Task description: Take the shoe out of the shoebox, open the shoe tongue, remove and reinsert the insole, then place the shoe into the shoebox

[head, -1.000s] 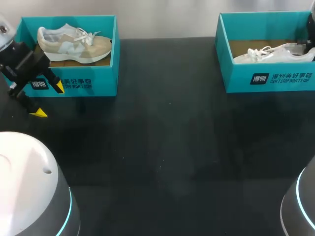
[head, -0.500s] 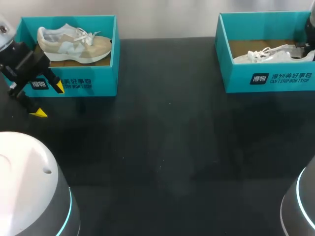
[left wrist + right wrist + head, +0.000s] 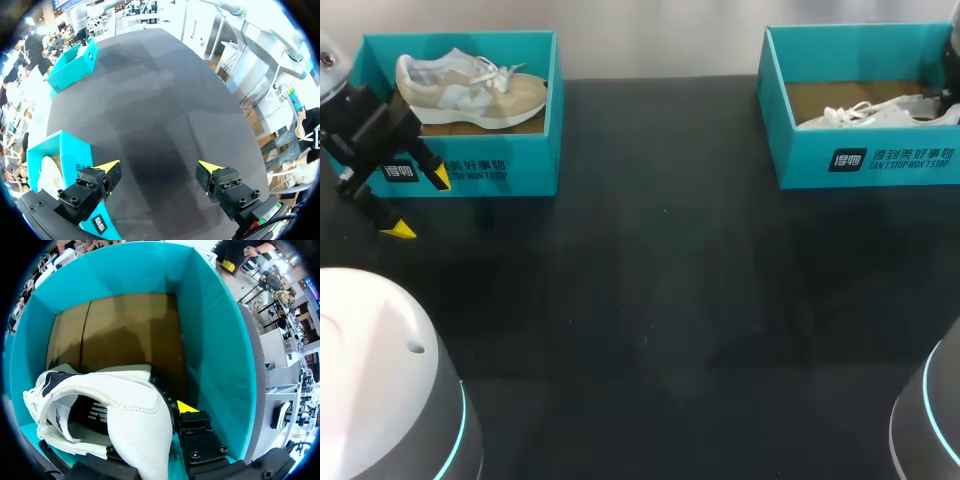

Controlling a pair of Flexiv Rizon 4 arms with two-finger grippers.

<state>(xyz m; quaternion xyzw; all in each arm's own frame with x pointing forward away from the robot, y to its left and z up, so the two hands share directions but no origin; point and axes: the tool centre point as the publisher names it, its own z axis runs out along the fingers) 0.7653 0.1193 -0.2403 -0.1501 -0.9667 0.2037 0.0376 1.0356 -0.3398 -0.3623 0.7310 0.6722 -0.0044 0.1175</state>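
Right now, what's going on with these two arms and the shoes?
The right gripper is down inside the right-hand teal cardboard shoebox, shut on the heel of a white lace-up sneaker. The left gripper hangs open above the black table, just in front of the other teal cardboard shoebox, where a beige-and-white sneaker sits untouched.

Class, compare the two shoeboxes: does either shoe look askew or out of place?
The white shoe lies slanted along the right shoebox's near wall; the beige shoe sits squarely in the left shoebox.
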